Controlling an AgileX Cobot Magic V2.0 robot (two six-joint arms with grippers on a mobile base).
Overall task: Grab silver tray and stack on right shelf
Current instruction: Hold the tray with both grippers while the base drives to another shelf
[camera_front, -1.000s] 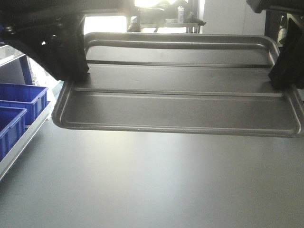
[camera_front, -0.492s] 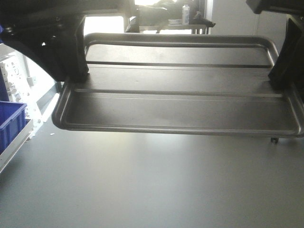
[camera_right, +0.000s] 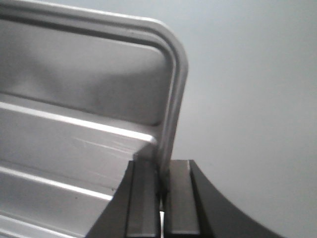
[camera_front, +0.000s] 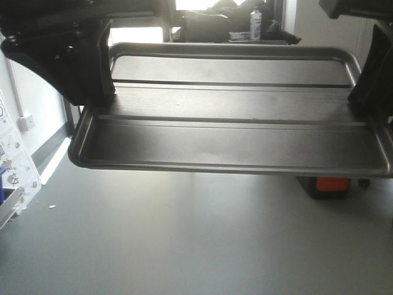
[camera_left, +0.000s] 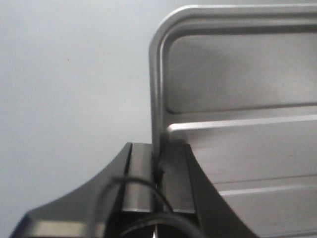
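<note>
Red box (camera_front: 330,186) newly below shiny 2-ridged silver tray (camera_front: 233,144)

silver tray (camera_front: 227,138) is shiny brushed metal, grippers matt black.

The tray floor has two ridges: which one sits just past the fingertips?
The lower ridge in the front view: it ends just below the left gripper and right gripper clamping the tray. The upper ridge meets them higher up.

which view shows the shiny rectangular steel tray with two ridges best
The front-facing view shows nearly the whole shiny steel tray, both ridges and both gripped ends. The left wrist view shows only one corner and the rim in the left gripper; the right wrist view likewise with the right gripper.
</note>
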